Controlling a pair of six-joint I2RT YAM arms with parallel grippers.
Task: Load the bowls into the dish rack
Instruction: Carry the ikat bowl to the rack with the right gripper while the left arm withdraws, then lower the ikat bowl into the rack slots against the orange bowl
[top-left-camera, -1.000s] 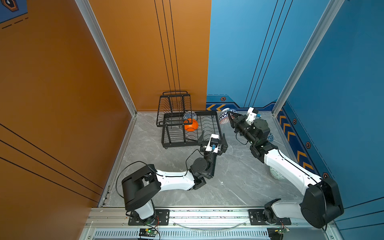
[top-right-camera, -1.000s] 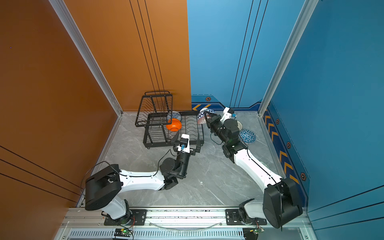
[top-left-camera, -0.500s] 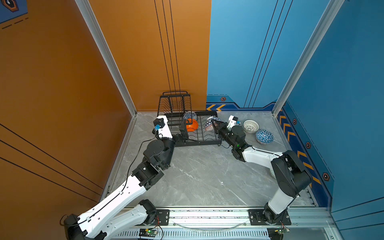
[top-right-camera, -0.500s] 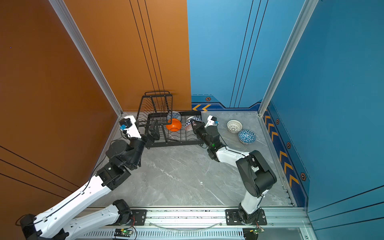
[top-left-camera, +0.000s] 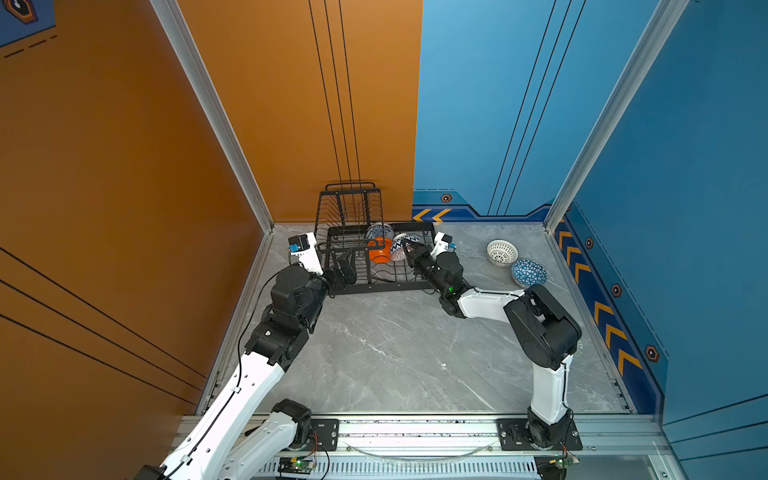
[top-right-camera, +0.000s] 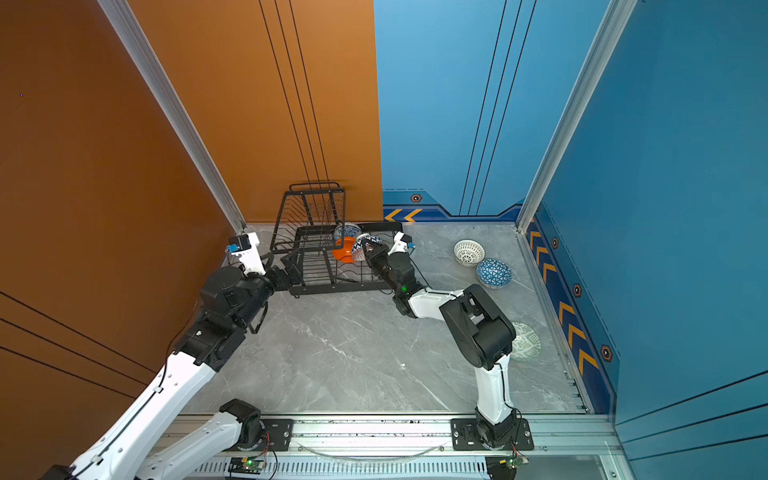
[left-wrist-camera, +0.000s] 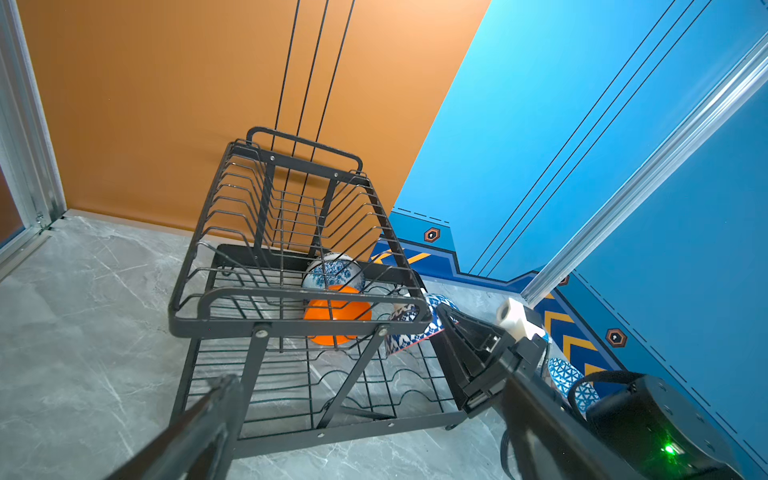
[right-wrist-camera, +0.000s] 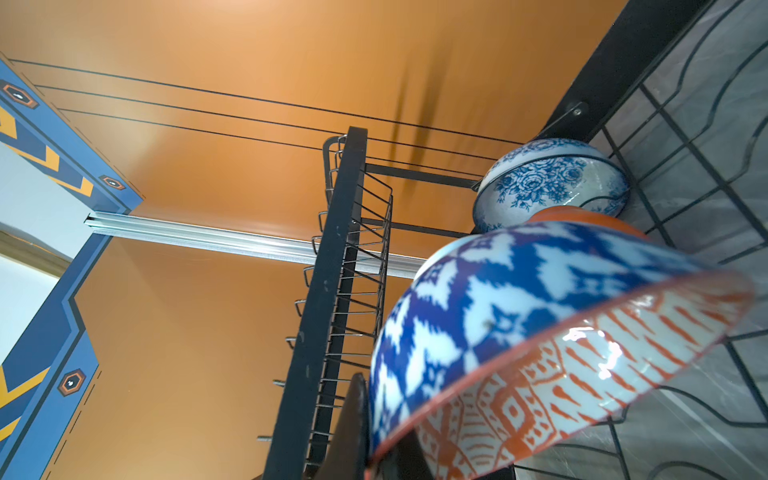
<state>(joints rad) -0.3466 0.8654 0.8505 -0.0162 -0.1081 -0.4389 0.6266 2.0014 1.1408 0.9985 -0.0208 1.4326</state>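
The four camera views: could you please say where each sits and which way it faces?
Top views: high over the front rail, looking down; left arm and right arm show.
Left wrist: beside the dish rack, facing it; own open jaws and the right gripper show.
Right wrist: at the rack's end, facing the orange wall; own jaws hold the orange-white bowl.
Both wrist views share the floral bowl.

I see the dish rack (left-wrist-camera: 299, 326) as black wire metal with a matt coat. The orange-white geometric bowl (right-wrist-camera: 519, 316) and plain orange bowl (left-wrist-camera: 336, 308) look glazed, glossy. The tabletop (top-left-camera: 395, 357) looks smooth, marbled grey.
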